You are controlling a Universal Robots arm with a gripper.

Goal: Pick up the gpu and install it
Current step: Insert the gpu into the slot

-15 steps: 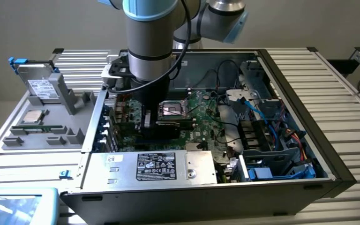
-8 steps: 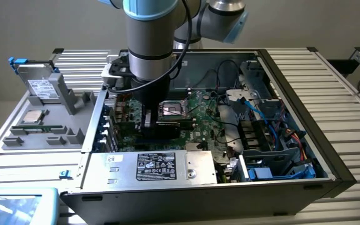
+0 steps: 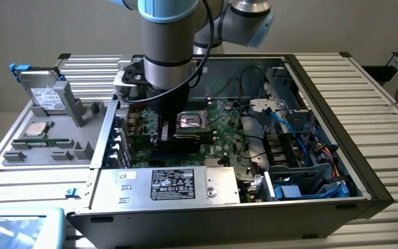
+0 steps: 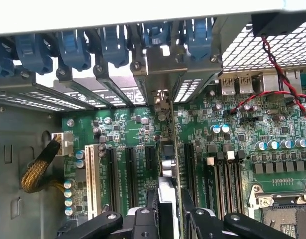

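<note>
Gripper (image 4: pixel 168 211) hangs straight down from the upright arm (image 3: pixel 169 46) into the open computer case (image 3: pixel 337 207), its black fingers (image 4: pixel 152 209) clamped on the gpu (image 4: pixel 171 149). Standing on edge over the green motherboard (image 4: pixel 242 139), the card sits among the expansion slots (image 4: pixel 113 172), its long axis running from the gripper toward the blue slot clips (image 4: pixel 113 45) on the case wall. Left of the case in the exterior view, a grey tray (image 3: pixel 47 142) holds a hard drive (image 3: pixel 43 96) and a processor (image 3: pixel 34 128).

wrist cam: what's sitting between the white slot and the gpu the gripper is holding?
In the wrist view, three black expansion slots and bare green motherboard lie between the white slot and the gpu, which stands edge-on in the gripper.
</note>
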